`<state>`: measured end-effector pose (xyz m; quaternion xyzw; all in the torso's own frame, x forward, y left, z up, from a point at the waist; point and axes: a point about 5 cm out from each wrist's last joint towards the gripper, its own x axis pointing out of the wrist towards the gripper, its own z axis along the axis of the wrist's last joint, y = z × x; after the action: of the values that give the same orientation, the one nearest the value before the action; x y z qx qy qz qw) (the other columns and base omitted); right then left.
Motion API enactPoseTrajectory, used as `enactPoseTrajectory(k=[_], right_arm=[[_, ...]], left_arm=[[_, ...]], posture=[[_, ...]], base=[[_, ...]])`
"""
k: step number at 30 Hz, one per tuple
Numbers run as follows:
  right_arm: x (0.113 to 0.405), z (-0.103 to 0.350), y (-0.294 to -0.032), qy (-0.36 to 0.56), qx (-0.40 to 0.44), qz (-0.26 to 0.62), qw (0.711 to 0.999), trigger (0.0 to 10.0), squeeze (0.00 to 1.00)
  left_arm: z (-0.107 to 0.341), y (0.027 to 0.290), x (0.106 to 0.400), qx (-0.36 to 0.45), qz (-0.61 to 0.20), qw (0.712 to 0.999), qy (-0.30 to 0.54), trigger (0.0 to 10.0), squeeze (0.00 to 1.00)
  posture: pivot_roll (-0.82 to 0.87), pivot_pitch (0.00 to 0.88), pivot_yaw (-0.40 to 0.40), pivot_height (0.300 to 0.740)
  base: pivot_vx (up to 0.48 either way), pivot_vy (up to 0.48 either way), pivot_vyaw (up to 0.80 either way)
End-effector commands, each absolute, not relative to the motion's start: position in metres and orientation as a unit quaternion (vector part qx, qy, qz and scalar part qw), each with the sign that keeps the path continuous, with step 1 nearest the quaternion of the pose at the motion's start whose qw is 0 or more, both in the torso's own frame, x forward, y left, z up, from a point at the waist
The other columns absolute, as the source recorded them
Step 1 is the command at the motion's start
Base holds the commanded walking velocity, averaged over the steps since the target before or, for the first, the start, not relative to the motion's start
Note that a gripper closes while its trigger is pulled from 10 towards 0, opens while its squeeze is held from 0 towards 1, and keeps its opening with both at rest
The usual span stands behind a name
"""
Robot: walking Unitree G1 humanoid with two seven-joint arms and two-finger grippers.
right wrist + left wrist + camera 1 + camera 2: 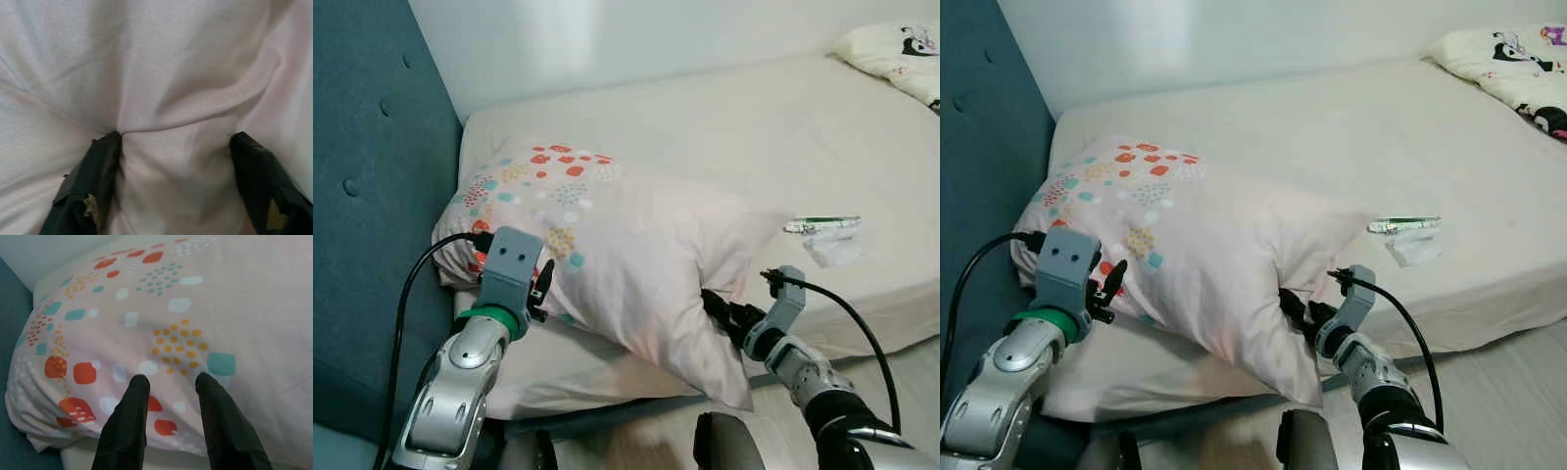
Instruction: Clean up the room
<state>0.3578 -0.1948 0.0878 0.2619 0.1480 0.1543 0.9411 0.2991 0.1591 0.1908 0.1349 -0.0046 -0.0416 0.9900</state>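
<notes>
Both end effectors, left point(171, 387) and right point(173, 142), spread, only the right against pillow point(607, 255).

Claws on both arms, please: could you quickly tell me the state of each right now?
Left claw: open, fingertips just short of the patterned pillow.
Right claw: open wide, fingers pressed into the pillow's pink fabric.

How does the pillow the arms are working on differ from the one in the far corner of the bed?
The near pillow is pale pink with orange, teal and yellow spots at one end; the far pillow is cream with dark cartoon figures. The near one hangs over the mattress edge, with only the right gripper against it; the far one lies untouched, cut off by the frame. Both rest on the mattress.
</notes>
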Motion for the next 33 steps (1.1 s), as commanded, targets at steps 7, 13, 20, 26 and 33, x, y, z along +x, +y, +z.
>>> enactPoseTrajectory(k=[7, 13, 20, 26, 33], right_arm=[[0.356, 0.084, -0.181, 0.179, 0.256, 0.21, 0.926, 0.0, 0.0], [0.353, 0.085, -0.18, 0.179, 0.277, 0.242, 0.913, 0.0, 0.0], [0.344, 0.072, -0.181, 0.194, 0.288, 0.242, 0.906, 0.0, 0.0], [0.334, 0.057, -0.181, 0.229, 0.255, 0.25, 0.906, 0.0, 0.0], [0.332, 0.054, -0.177, 0.241, 0.209, 0.257, 0.912, 0.0, 0.0]], left_arm=[[0.189, 0.166, 0.297, 0.143, -0.027, 0.989, 0.007, 10.0, 0.0], [0.195, 0.165, 0.299, 0.137, -0.025, 0.99, -0.003, 10.0, 0.0], [0.198, 0.164, 0.301, 0.135, -0.026, 0.991, -0.006, 10.0, 0.0], [0.208, 0.164, 0.303, 0.152, -0.013, 0.988, -0.04, 10.0, 0.0], [0.263, 0.182, 0.312, 0.145, 0.046, 0.978, -0.142, 10.0, 0.0]], posture=[[0.08, 0.199, 0.098, 0.575], [0.07, 0.192, 0.095, 0.575], [0.06, 0.192, 0.098, 0.575], [0.05, 0.195, 0.091, 0.575], [0.05, 0.193, 0.079, 0.575]], base=[[0.0, 0.0, 0.0], [0.0, 0.0, 0.0], [0.0, 0.0, 0.0], [0.0, 0.0, 0.0], [0.0, 0.0, 0.0]])
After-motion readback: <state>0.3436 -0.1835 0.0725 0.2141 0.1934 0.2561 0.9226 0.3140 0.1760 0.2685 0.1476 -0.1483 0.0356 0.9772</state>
